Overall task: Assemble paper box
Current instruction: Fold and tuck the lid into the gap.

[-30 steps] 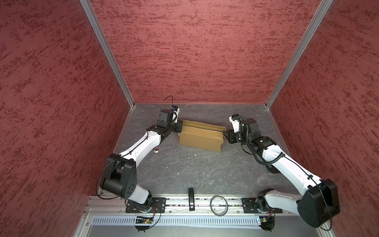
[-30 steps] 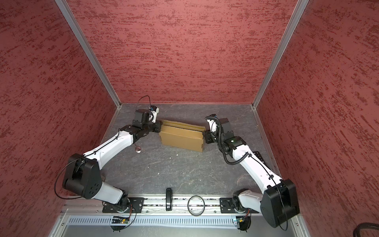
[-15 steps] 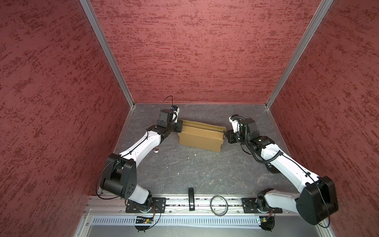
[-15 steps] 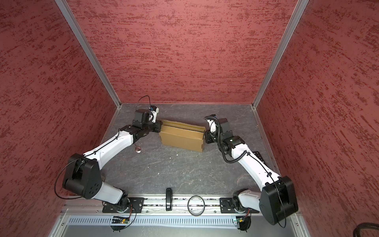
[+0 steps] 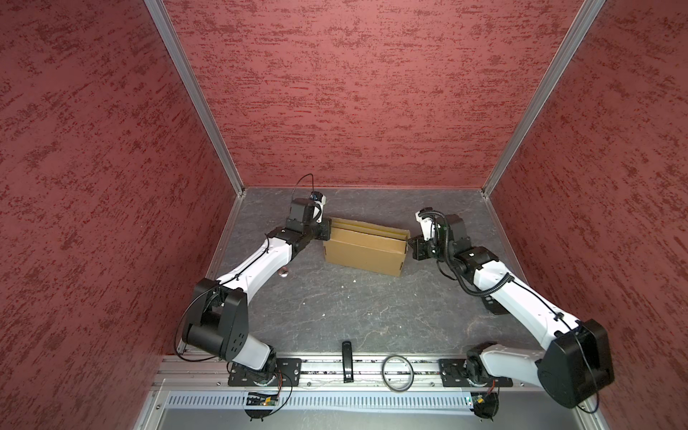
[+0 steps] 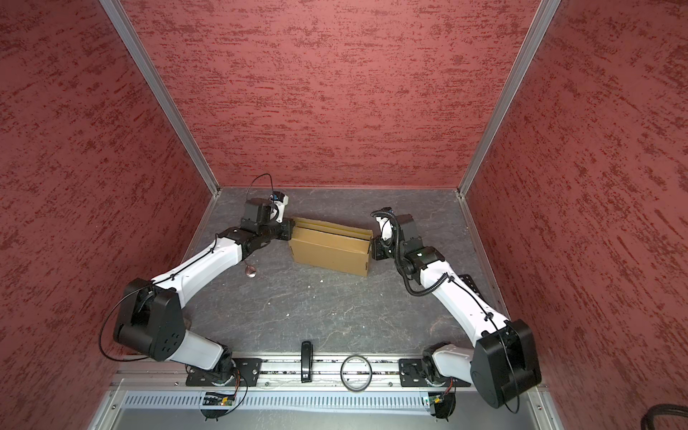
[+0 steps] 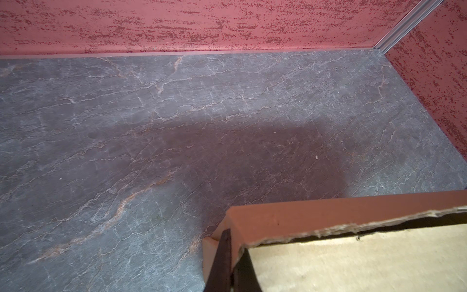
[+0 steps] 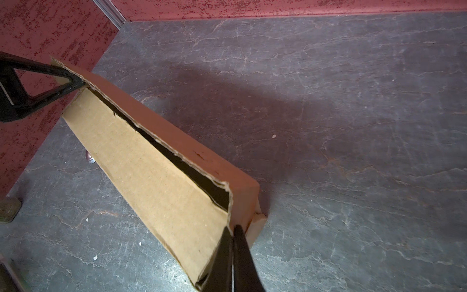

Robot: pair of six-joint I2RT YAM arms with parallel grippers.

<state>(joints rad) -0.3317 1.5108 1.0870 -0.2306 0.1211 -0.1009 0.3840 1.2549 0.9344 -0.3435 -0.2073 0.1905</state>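
paper box (image 5: 363,251) on grey table (image 5: 372,316), long top seam gaping. left gripper (image 5: 323,233) jaws clamped on one end wall; right gripper (image 5: 410,246) jaws pinching opposite end.

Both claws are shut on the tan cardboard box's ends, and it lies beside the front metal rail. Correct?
No. In both top views the tan cardboard box lies toward the back, far from the front metal rail. The left claw and right claw are shut on its ends.

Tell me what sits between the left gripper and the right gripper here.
Only the paper box: in both top views it spans the stretch, the left gripper shut on one end, the right gripper on the other.
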